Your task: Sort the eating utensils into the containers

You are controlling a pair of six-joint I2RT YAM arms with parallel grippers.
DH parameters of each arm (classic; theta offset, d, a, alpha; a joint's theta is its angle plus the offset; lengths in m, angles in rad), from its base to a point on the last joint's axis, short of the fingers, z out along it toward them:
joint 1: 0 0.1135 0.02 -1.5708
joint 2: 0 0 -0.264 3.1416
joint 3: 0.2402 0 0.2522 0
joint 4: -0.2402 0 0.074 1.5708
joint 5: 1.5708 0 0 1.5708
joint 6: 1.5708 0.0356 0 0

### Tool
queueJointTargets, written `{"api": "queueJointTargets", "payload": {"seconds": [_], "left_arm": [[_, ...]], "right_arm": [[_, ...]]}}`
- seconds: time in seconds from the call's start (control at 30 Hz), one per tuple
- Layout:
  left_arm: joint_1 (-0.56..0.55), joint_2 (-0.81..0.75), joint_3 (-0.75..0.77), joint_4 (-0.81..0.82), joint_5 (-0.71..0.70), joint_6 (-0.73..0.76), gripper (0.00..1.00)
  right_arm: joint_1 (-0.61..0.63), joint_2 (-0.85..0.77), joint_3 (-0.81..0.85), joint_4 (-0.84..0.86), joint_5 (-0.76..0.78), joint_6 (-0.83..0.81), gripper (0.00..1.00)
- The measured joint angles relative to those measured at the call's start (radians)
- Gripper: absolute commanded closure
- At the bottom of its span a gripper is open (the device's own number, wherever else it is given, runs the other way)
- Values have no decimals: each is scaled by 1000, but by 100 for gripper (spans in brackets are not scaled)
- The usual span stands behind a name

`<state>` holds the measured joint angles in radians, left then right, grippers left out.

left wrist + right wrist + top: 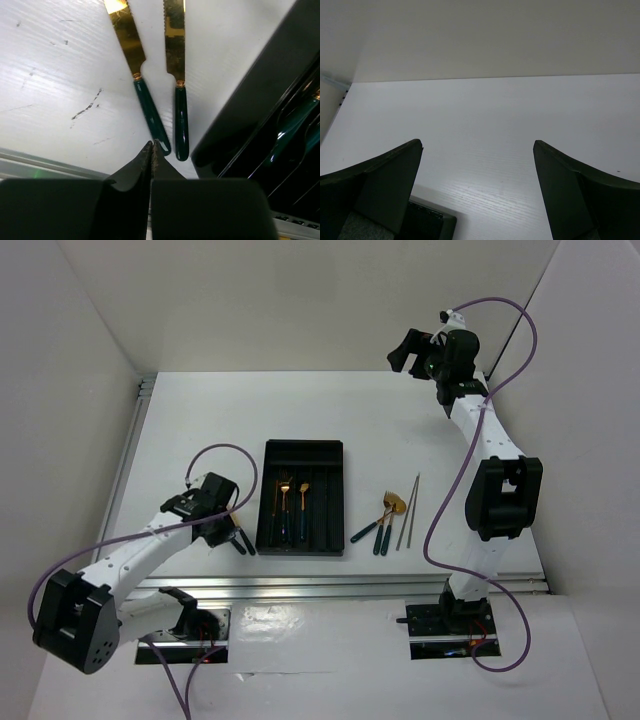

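Two knives with gold blades and teal handles lie side by side on the table in the left wrist view, the left knife [134, 47] and the right knife [176, 60]. My left gripper [152, 145] is shut and empty, its tips just short of the left knife's handle end. In the top view it [232, 528] is left of the black tray [302, 455]. The tray holds several gold-headed utensils [284, 502] in its compartments. More utensils [380, 525] and two chopsticks [408, 512] lie right of the tray. My right gripper [405, 350] is open, raised at the far right.
The tray's wall [250, 100] stands close on the right of the knives, with teal handles [292, 127] inside it. The right wrist view shows bare table between the open fingers [477, 145] and a tray corner [427, 222]. White walls enclose the table.
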<state>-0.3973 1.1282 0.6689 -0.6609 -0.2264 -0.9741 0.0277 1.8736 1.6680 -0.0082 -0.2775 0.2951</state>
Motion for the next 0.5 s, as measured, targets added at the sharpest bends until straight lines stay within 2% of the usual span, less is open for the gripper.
{"api": "queueJointTargets", "payload": {"seconds": [0.43, 0.5], "left_arm": [[-7, -79, 42, -50, -34, 56, 100], [-7, -71, 42, -53, -39, 53, 92]], "right_arm": [[0, 0, 0, 0, -18, 4, 0], [0, 0, 0, 0, -19, 4, 0]]}}
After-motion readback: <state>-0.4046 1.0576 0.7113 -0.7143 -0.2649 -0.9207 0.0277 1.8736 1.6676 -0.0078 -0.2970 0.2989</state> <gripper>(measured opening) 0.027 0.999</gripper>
